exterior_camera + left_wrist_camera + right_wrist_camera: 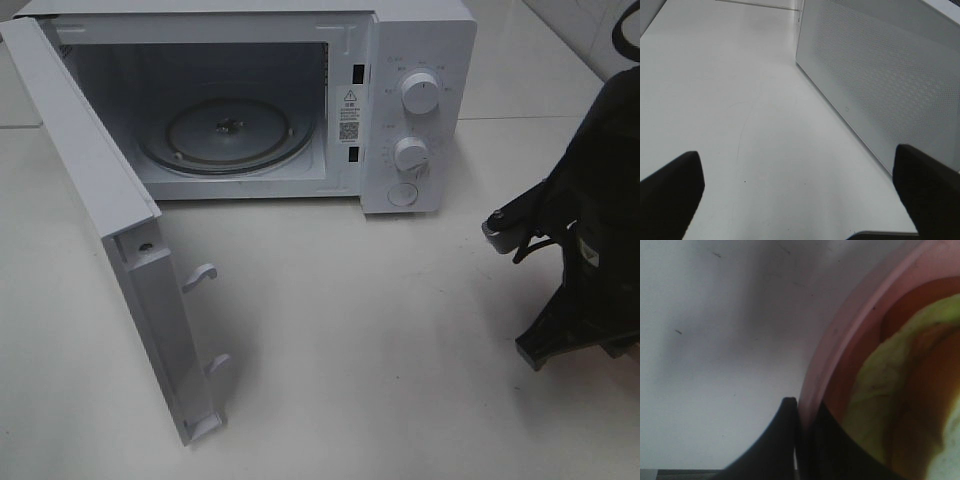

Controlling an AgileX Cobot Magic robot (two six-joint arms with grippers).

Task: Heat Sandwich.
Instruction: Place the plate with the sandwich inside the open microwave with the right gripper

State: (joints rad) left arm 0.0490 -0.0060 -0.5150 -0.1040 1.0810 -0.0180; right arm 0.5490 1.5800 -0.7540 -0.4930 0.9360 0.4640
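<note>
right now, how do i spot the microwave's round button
Find the white microwave with its door open. On its right-hand panel, the round button sits lowest, under the upper knob and lower knob. Unlike them, it is flat, without a raised grip.

Microwave (420, 60): white casing, white door (80, 150), two white knobs (419, 93), a small black-and-white printed label (349, 115) and a clear greyish turntable (225, 135); a pale grey panel (880, 75) on the left has a fine dotted grid. Table (400, 350): plain off-white. Left gripper (797, 195), right gripper (799, 405) and right arm (590, 250): black; plate (850, 330): pink; sandwich (890, 380): pale yellow-green and orange-red filling.
</note>
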